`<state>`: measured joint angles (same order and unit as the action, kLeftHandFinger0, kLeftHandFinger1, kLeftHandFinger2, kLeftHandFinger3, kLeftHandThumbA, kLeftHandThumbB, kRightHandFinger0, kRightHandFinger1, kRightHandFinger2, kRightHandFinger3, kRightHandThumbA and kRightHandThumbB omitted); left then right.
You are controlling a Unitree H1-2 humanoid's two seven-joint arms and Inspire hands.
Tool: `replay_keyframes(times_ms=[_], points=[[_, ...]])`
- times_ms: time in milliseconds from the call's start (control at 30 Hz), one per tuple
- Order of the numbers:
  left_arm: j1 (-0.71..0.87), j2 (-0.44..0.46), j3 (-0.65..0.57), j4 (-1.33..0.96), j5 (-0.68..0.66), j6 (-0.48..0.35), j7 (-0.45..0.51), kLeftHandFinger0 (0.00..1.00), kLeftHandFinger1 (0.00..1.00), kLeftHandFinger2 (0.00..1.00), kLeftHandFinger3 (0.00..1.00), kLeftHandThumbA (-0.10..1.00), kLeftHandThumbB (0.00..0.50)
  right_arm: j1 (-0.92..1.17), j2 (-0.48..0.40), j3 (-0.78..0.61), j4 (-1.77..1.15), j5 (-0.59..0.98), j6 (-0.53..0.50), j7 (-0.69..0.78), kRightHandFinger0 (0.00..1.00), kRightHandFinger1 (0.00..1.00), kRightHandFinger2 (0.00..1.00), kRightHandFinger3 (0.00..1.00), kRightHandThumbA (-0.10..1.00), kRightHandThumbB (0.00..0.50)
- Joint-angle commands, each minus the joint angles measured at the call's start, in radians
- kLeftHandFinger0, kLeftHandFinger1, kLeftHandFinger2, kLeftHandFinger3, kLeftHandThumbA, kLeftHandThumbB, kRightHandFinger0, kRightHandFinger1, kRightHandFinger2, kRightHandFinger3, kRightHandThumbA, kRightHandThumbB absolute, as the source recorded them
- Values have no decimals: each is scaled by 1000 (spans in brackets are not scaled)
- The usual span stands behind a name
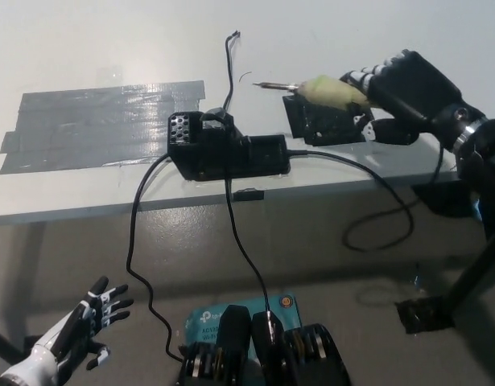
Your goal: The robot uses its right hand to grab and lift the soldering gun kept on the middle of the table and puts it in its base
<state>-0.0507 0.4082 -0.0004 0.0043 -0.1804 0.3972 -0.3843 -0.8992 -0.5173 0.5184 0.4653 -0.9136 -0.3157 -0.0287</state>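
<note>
My black right hand (396, 87) is shut on the soldering gun (323, 90), whose pale yellow grip and thin metal tip point left. The gun hangs above the table, just over the black tape patch (319, 122) at the right of the table. Its black cord (368, 193) runs from the black base unit (223, 149) at the table's middle front edge and loops down below the table. My white left hand (74, 330) rests open at the lower left, below table level.
A patch of grey tape (94, 125) covers the white table (110, 48) at the left. A thin black wire (228, 68) leads away from the base unit toward the back. More cords (138, 249) hang off the front edge to the floor.
</note>
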Motion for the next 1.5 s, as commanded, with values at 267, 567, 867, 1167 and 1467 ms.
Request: replay_keyframes(times_ms=[267, 567, 867, 1167, 1467], points=[[-10, 25, 6, 3, -8, -39, -28, 882, 962, 981, 1000, 1000, 330, -154, -15, 21, -16, -80, -111, -31, 0, 0, 31, 37, -100, 163], [-15, 24, 4, 0, -3, -42, -30, 881, 955, 970, 1000, 1000, 321, -188, -42, 95, 33, -157, -154, -120, 0, 0, 80, 267, -100, 247], [-26, 19, -6, -11, 11, -32, -23, 894, 961, 971, 1000, 1000, 322, -194, -40, 178, 119, -168, -154, -223, 0, 0, 10, 344, -100, 243], [-23, 16, -5, -16, 0, -34, -32, 909, 979, 1000, 1000, 1000, 311, -217, -8, 213, 217, -198, -154, -312, 0, 1, 31, 335, -100, 237], [-23, 17, -6, -22, 2, -26, -31, 890, 959, 980, 1000, 1000, 320, -256, 27, 183, 263, -165, -147, -217, 0, 0, 66, 518, -100, 229]])
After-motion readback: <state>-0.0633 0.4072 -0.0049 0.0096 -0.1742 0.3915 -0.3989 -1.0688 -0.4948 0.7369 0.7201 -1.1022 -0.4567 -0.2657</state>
